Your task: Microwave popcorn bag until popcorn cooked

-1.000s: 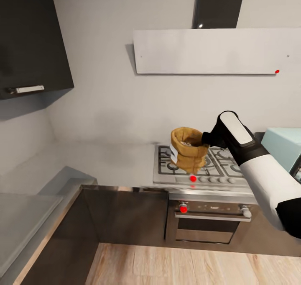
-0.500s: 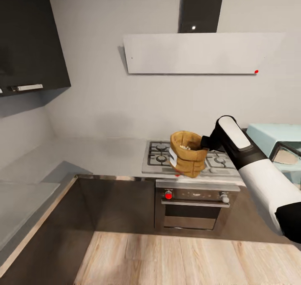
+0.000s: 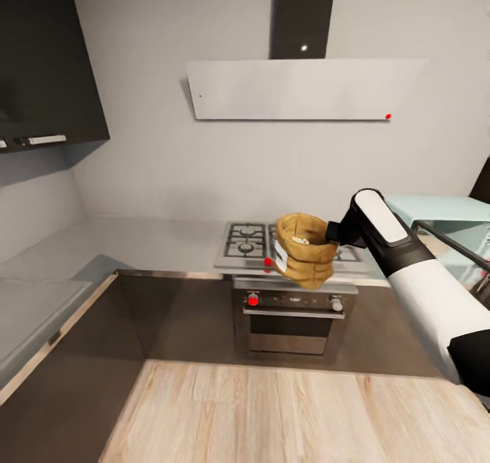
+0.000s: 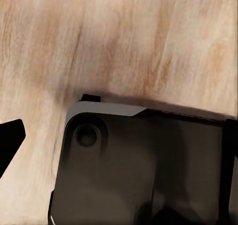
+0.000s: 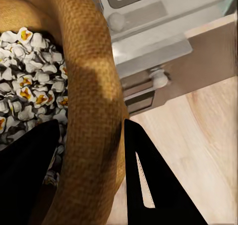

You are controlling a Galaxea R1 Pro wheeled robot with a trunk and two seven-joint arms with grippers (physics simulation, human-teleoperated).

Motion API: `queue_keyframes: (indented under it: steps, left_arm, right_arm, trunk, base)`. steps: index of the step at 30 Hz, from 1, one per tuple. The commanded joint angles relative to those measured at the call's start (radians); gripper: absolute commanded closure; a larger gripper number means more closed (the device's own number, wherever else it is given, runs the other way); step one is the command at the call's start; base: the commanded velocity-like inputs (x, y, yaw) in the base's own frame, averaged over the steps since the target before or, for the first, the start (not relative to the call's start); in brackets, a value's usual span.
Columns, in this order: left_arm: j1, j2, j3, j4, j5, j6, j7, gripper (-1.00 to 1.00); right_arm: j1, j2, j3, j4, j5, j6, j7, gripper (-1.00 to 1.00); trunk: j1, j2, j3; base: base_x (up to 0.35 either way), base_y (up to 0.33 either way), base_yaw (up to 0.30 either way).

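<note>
Both right gripper jaws still pinch popcorn bag; view has retreated.

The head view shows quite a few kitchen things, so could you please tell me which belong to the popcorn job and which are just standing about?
Part of the job:
- popcorn bag, held by the right gripper
- popcorn in it
- microwave, far right
- countertop

Just standing about:
- gas hob
- oven
- white hood
- dark wall cabinet
</note>
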Motion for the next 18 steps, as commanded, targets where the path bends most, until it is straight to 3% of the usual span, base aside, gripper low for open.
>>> queue_keyframes:
  steps: [1,13,18]
  left_arm:
    - [-0.001,0.000,0.004,0.001,0.001,-0.003,0.000,-1.00]
    - [-0.001,0.000,0.004,0.001,0.001,-0.003,0.001,-1.00]
    - [-0.001,0.000,0.004,0.001,0.001,-0.004,0.002,-1.00]
  right_arm:
    - [-0.001,-0.001,0.003,-0.001,-0.009,0.007,-0.010,1.00]
    - [0.000,-0.002,0.003,0.000,-0.009,0.007,-0.012,1.00]
    - [0.000,-0.002,0.003,0.000,-0.009,0.007,-0.013,1.00]
  trunk:
    - [0.000,-0.002,-0.002]
    - [0.000,-0.002,0.004]
    - [0.000,-0.002,0.005]
  base:
    - [-0.264,-0.249,0.000]
    - [-0.261,-0.251,-0.017]
    - [-0.134,-0.205,-0.002]
